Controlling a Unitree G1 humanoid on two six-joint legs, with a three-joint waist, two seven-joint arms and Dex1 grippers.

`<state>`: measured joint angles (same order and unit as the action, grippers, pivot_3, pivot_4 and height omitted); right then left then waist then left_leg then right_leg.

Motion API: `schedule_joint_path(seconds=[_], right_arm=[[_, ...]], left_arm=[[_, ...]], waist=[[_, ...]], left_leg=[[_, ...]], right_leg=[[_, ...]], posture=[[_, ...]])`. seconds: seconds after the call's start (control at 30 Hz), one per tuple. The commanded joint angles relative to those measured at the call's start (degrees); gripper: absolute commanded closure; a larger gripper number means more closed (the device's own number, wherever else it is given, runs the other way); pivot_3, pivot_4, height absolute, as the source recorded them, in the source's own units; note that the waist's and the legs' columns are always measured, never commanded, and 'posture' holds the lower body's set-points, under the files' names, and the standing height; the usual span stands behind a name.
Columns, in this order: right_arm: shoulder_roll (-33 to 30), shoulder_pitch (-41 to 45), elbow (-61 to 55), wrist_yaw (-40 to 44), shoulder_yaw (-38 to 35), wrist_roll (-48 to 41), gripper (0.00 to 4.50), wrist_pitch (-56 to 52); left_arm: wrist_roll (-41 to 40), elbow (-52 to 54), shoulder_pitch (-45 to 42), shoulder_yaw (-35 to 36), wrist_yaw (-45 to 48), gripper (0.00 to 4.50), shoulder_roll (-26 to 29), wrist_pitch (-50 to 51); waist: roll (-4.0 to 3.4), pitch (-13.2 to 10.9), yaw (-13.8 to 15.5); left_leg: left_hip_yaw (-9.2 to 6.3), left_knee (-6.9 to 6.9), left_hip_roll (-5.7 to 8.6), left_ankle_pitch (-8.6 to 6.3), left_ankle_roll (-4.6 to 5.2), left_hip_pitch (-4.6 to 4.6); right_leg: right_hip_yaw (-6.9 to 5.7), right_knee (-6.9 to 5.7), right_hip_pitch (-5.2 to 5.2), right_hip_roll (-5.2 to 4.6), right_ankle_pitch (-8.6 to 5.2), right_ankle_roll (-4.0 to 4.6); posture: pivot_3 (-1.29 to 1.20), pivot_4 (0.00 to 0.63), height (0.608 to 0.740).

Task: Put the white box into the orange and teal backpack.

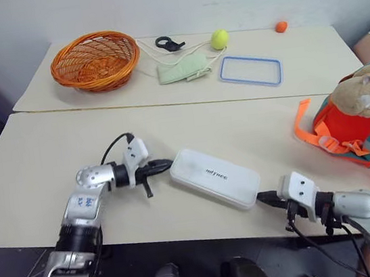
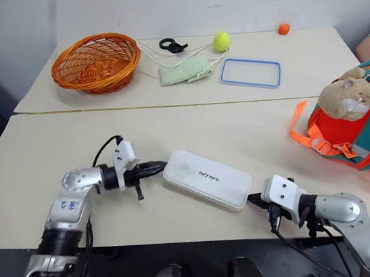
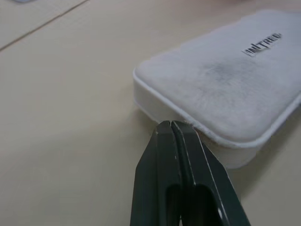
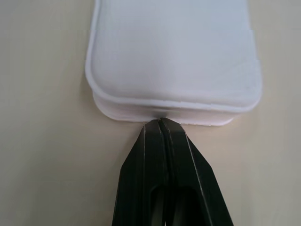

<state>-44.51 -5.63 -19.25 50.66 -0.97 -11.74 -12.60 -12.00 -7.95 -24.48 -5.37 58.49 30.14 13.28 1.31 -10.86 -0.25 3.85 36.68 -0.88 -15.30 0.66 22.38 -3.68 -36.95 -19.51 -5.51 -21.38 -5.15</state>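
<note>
Lying flat on the near tabletop (image 1: 52, 163), one white box (image 1: 214, 177) sat between two tools — the left tool (image 1: 164, 163) had its black fingers pressed together with the tips at one short end of the box, and the right tool (image 1: 264, 198) was likewise closed, tips against the opposite end. In the wrist views each pair of fingertips met the box's edge seam, though whether anything was truly pinched there was hard to tell. One orange and teal backpack (image 1: 358, 131) rested at the right edge of the tabletop, well apart from the box, with one tan plush hamster (image 1: 363, 93) on top.

On the far tabletop stood one woven orange basket (image 1: 95, 60), which looked empty from this angle. Near it lay one black clip (image 1: 168, 43), one pale green cloth (image 1: 183, 70), one yellow-green ball (image 1: 220, 39), one blue-rimmed clear lid (image 1: 250, 70) and one small orange ball (image 1: 281, 27) — five things in all.
</note>
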Motion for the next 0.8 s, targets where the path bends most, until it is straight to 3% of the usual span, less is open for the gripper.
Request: schedule_joint_path(seconds=[0.03,0.33,0.43,0.5,0.53,0.57,0.6,0.67,0.8], right_arm=[[0.0,2.4,0.6,-0.3,-0.8,0.5,4.50,1.9],[-0.4,6.9,6.0,-0.8,-0.8,3.3,4.50,0.9],[-1.8,6.1,6.6,0.1,-2.4,3.2,4.50,0.4],[-2.5,5.7,7.0,0.6,-3.3,2.9,4.50,0.5],[-2.9,5.6,7.3,0.8,-3.7,2.8,4.50,0.5],[-3.2,5.7,7.4,0.9,-3.8,2.9,4.50,0.5],[-3.4,5.9,7.6,1.1,-3.9,2.9,4.50,0.5],[-3.6,6.5,7.7,1.4,-3.8,3.0,4.50,0.7],[-3.8,8.4,8.3,3.0,-2.6,2.8,4.50,1.2]], left_arm=[[-3.9,9.4,3.1,-0.8,1.6,4.46,0.0,3.6],[-6.8,19.3,10.1,2.4,-1.4,4.46,2.0,10.9],[-9.3,16.4,10.4,6.5,-3.3,3.88,3.8,17.7],[-12.0,14.5,10.5,8.9,-3.3,3.25,5.2,22.9],[-14.9,13.6,10.3,10.7,-2.9,2.97,6.0,27.6],[-17.9,13.0,9.6,12.4,-2.9,2.97,6.7,33.4],[-22.0,12.4,8.5,14.5,-3.1,2.54,6.8,40.0],[-29.9,9.8,4.3,20.0,-5.9,2.15,5.5,54.9],[-34.2,7.3,-0.9,22.4,-10.7,0.91,3.9,73.9]], waist=[[0.00,0.0,0.1],[-0.01,0.0,0.1],[-0.01,0.0,0.1],[-0.02,0.0,0.0],[-0.02,0.0,0.0],[-0.02,0.0,0.0],[-0.02,0.0,0.1],[-0.02,0.0,0.0],[-0.02,0.0,0.1]], left_leg=[[-0.01,0.00,0.00,0.00,0.00,0.00],[-0.05,-0.04,0.01,-0.05,0.03,0.04],[-0.05,-0.04,0.01,-0.05,0.04,0.03],[-0.05,-0.05,0.01,-0.05,0.04,0.03],[-0.06,-0.06,0.00,-0.05,0.05,0.03],[-0.06,-0.06,0.00,-0.05,0.05,0.02],[-0.06,-0.07,0.00,-0.05,0.05,0.02],[-0.08,-0.07,0.00,-0.06,0.06,0.03],[-0.14,-0.04,0.03,-0.05,0.05,0.03]], right_leg=[[0.00,0.00,0.00,-0.01,0.00,0.00],[-0.02,0.06,0.00,-0.05,0.00,0.00],[-0.02,0.05,0.00,-0.04,0.00,0.00],[-0.01,0.05,-0.01,-0.04,0.00,0.00],[-0.02,0.05,0.00,-0.04,0.00,0.00],[-0.02,0.05,0.00,-0.04,0.00,0.00],[-0.01,0.06,0.00,-0.05,0.00,0.01],[-0.01,0.05,-0.01,-0.05,0.00,0.01],[-0.06,0.01,0.01,-0.06,0.00,0.00]], posture=[[0.00,0.150,0.740],[0.00,0.150,0.740],[0.00,0.150,0.740],[0.00,0.150,0.740],[0.00,0.150,0.740],[0.00,0.150,0.740],[0.00,0.150,0.740],[0.00,0.150,0.740],[0.00,0.150,0.740]])
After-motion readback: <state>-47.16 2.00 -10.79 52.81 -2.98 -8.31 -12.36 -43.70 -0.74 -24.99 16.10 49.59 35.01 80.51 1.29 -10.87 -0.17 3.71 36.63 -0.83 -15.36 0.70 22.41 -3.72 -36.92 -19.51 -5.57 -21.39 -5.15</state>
